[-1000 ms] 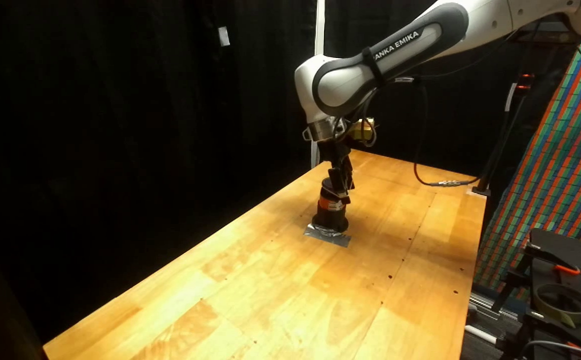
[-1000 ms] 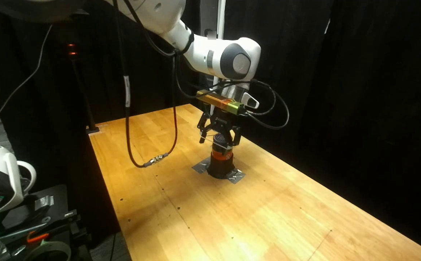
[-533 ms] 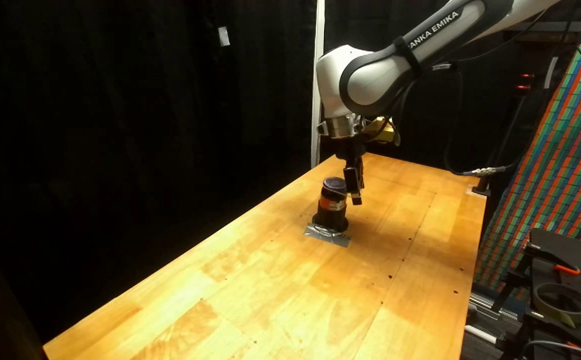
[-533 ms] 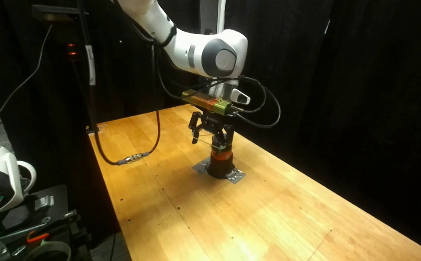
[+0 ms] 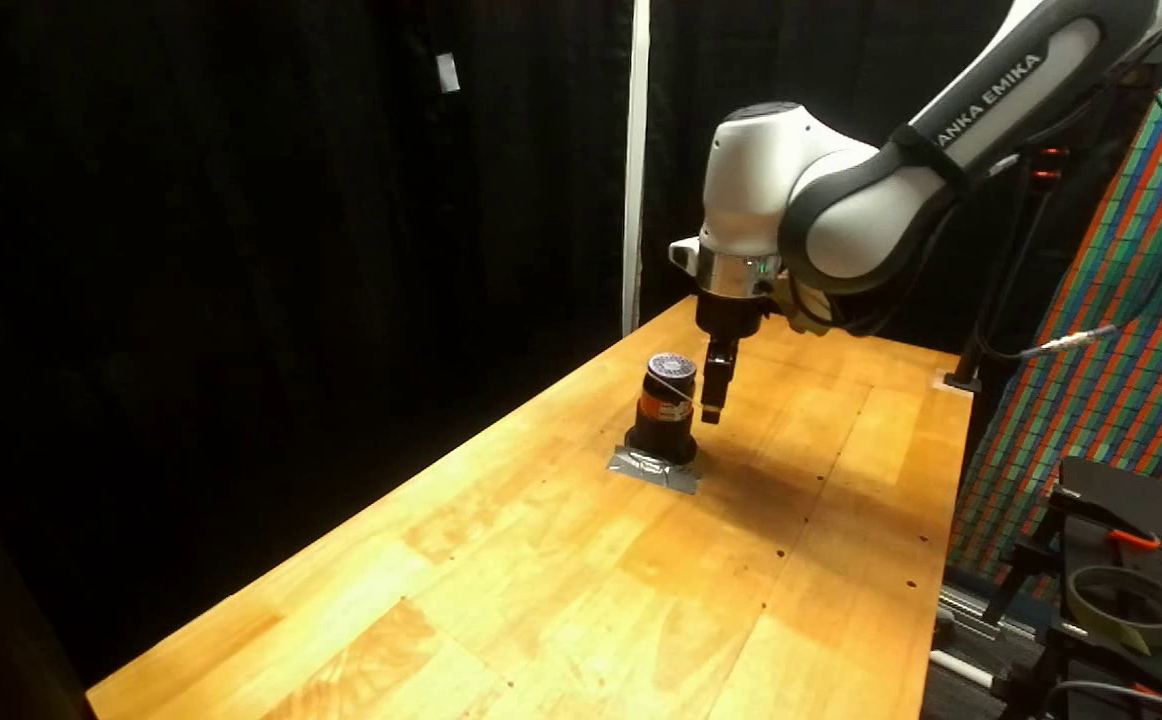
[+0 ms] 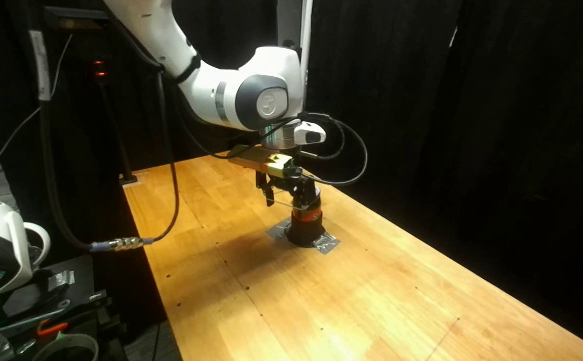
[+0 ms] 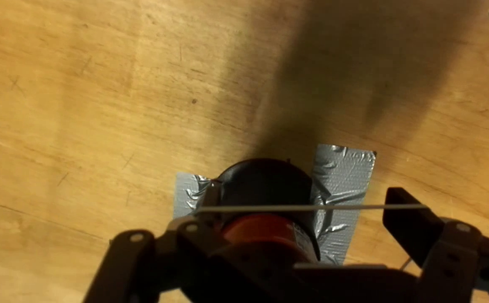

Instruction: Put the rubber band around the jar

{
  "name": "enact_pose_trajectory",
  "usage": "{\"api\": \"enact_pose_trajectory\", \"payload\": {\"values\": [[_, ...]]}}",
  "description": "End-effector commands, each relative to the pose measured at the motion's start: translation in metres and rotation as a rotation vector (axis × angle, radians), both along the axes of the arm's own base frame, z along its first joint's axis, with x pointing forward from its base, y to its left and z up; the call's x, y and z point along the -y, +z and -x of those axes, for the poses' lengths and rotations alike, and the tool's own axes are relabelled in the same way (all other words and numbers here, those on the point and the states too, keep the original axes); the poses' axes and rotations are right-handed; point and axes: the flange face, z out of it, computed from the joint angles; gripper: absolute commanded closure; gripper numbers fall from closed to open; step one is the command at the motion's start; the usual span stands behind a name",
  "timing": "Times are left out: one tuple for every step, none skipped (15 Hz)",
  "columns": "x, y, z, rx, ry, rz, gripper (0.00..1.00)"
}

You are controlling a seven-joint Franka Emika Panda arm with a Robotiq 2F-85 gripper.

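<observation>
The jar (image 5: 661, 437) stands upright on the table, dark with an orange-red band, its lid showing; it also shows in the exterior view (image 6: 307, 215) and the wrist view (image 7: 265, 229). My gripper (image 5: 712, 412) is low beside the jar. Its fingers (image 6: 285, 204) are spread apart with the thin pale rubber band (image 7: 295, 208) stretched across them. In an exterior view, the rubber band (image 5: 675, 389) slants from the jar's upper side down to a fingertip. In the wrist view, one finger is at the jar's side and the other stands apart. The band's far side is mostly hidden.
Silver tape (image 5: 656, 470) lies at the jar's foot on the wooden table (image 5: 541, 600). A cable (image 6: 121, 244) hangs from the arm. A black side stand (image 5: 1131, 540) with a tape roll is beyond the table edge. A thin post (image 6: 116, 125) stands at a table corner.
My gripper has moved sideways off the jar, to the right in one exterior view and left in the other. The band has gone along, slanting from the jar. The jar has not moved.
</observation>
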Motion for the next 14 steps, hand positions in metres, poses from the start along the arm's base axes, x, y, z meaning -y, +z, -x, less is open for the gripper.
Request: {"api": "enact_pose_trajectory", "payload": {"values": [[-0.004,0.001,0.057,0.163,0.003,0.002,0.0],[-0.003,-0.001,0.071,0.205,0.009,-0.001,0.0],[-0.002,-0.004,0.085,0.253,0.014,-0.014,0.0],[0.0,-0.004,0.093,0.292,0.015,-0.02,0.0],[0.005,-0.002,0.097,0.336,0.013,-0.03,0.0],[0.01,0.003,0.096,0.375,0.008,-0.033,0.0],[0.014,0.009,0.093,0.418,0.007,-0.04,0.0],[0.02,0.014,0.091,0.451,0.006,-0.043,0.09],[0.024,0.019,0.086,0.484,0.005,-0.05,0.26],[0.026,0.023,0.085,0.507,0.0,-0.057,0.34],[0.027,0.024,0.084,0.52,-0.004,-0.066,0.42],[0.027,0.025,0.084,0.53,-0.009,-0.075,0.49],[0.027,0.024,0.085,0.533,-0.016,-0.087,0.58],[0.025,0.026,0.085,0.538,-0.021,-0.095,0.65]]}}
